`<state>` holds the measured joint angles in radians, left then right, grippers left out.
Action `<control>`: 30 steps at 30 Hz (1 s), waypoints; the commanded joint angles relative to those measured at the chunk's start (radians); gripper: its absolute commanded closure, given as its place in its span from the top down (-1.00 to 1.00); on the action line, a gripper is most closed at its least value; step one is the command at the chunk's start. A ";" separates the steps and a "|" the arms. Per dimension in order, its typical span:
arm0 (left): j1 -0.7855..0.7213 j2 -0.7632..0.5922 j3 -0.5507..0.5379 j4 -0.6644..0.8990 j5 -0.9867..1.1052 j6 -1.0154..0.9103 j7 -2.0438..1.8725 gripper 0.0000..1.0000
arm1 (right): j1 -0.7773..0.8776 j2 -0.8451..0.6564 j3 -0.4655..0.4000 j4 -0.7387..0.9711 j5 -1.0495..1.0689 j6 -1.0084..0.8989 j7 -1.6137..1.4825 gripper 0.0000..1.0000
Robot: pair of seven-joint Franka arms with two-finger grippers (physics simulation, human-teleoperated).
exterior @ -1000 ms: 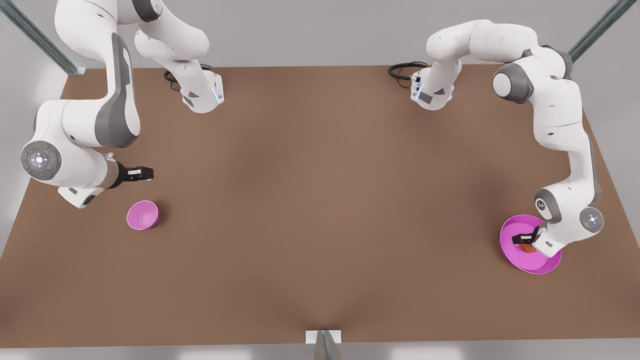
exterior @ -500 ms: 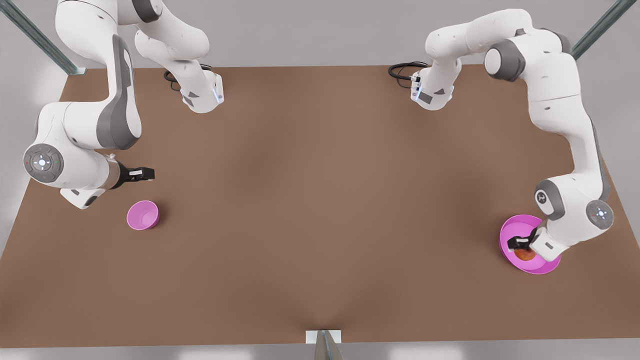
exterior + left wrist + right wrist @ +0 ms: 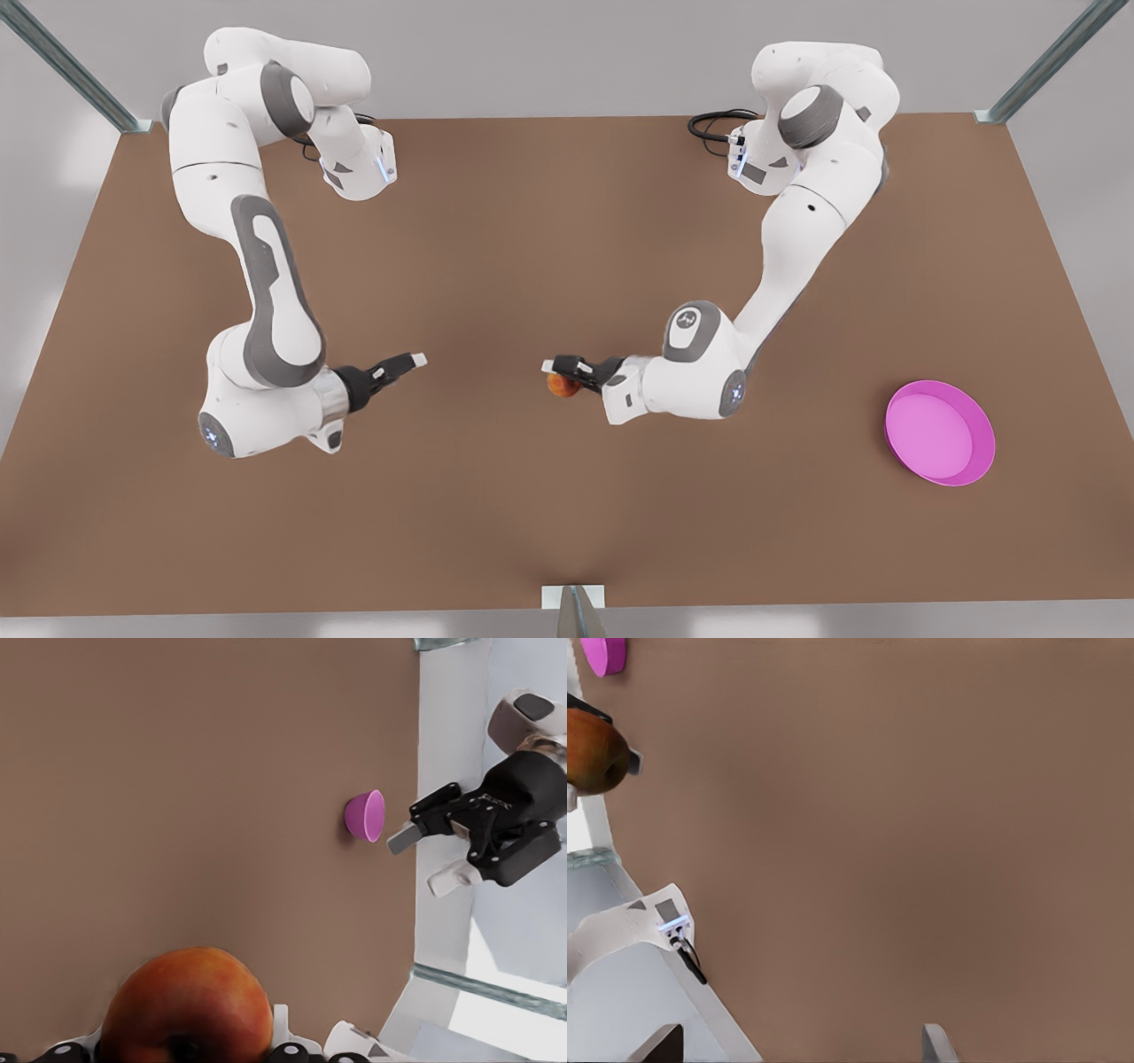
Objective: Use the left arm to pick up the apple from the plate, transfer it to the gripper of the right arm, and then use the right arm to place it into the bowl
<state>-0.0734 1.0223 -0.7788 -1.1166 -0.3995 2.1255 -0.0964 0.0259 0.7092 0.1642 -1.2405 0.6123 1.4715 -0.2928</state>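
Note:
My left gripper (image 3: 562, 372) hovers over the middle of the table, shut on the reddish-orange apple (image 3: 559, 386). That apple (image 3: 186, 1005) looms close in the left wrist view. The magenta plate (image 3: 939, 431) lies bare at the front view's right. Facing the apple from the front view's left, my right gripper (image 3: 409, 361) is open with nothing in it, a gap apart. In the left wrist view the right gripper (image 3: 423, 859) shows with fingers spread, beside the small pink bowl (image 3: 366, 815). In the front view the right arm hides the bowl. The right wrist view catches the apple (image 3: 594, 749) and the plate (image 3: 607, 654).
Both arm bases (image 3: 359, 168) (image 3: 762, 164) stand at the table's far edge, with a black cable (image 3: 713, 124) by the one at the front view's right. A small metal bracket (image 3: 573, 598) sits at the near edge. Brown tabletop lies between the two grippers.
The left gripper lifted the apple off the plate and carried it to the table's middle. The right arm swung inward toward it and now covers the bowl in the front view.

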 commanded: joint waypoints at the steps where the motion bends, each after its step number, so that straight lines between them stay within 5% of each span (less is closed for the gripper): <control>1: -0.014 0.036 -0.022 0.049 -0.137 0.103 -0.379 0.39 | -0.009 0.004 0.011 0.000 0.139 0.066 -0.485 1.00; 8: 0.004 0.122 -0.060 0.055 -0.447 -0.010 -0.002 0.39 | -0.017 0.052 0.069 -0.019 0.199 0.352 -1.214 1.00; 17: 0.043 0.139 -0.050 0.047 -0.409 0.001 0.356 0.39 | -0.015 0.116 0.170 -0.023 0.311 0.490 -1.359 1.00; 30: 0.035 0.140 -0.050 0.046 -0.421 0.129 0.353 0.40 | -0.009 0.173 0.275 -0.025 0.434 0.578 -1.418 1.00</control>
<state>-0.0387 1.1655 -0.8282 -1.0702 -0.8120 2.2219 0.1029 0.0163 0.8832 0.4381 -1.2668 1.0293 2.0236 -1.3637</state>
